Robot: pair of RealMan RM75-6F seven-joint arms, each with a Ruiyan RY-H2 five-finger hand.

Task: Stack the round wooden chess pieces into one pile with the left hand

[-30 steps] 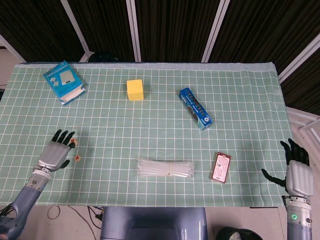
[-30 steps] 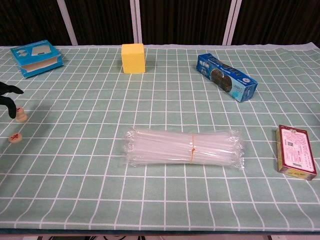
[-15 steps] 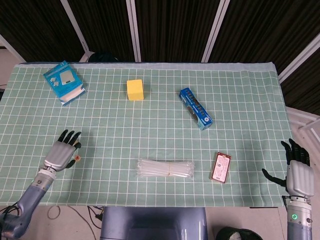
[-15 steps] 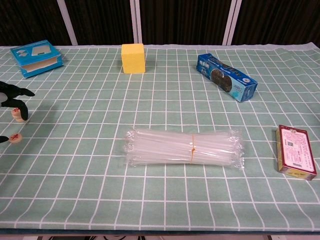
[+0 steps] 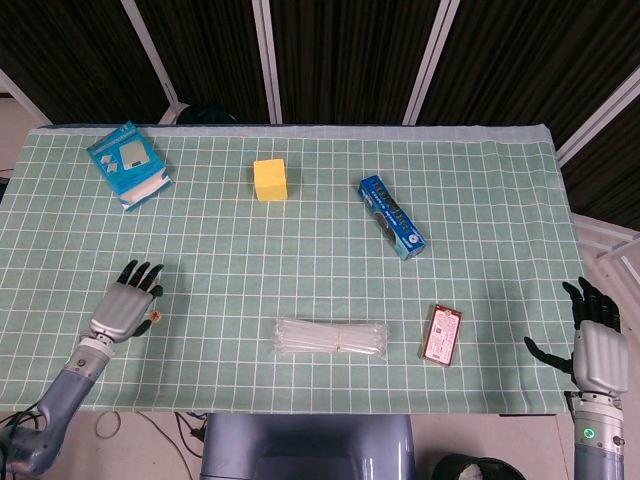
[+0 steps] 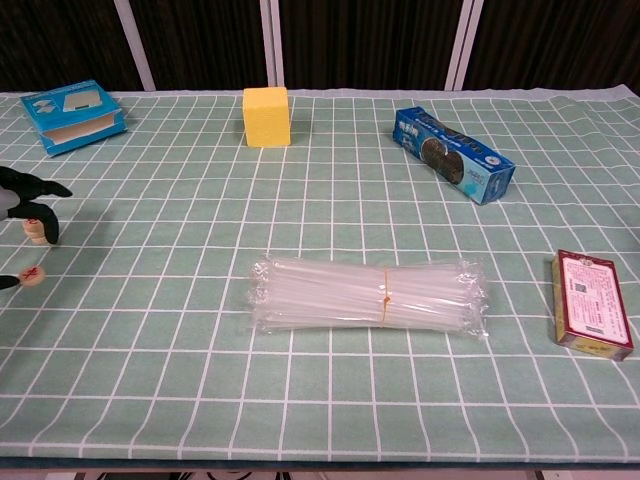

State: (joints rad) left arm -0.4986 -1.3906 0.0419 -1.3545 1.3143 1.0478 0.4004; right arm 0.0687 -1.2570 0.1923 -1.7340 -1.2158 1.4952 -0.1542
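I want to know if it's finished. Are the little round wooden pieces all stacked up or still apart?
One is still apart. In the chest view a stack of pieces sits under the left hand, and the other piece lies flat on the tablecloth beside it.

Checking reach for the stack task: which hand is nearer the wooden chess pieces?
Left. The left hand is right over the wooden chess pieces on the left part of the table; the right hand hangs off the far right edge.

"What kind of place is this?"

"It looks like a robot test room. The bench (image 5: 480,200) has a green checked cloth (image 5: 300,240). Dark panels with white strips (image 5: 262,50) stand at twelve o'clock."

"Anything else?"

"Cables (image 5: 150,430) hang at seven o'clock, under the bench edge."
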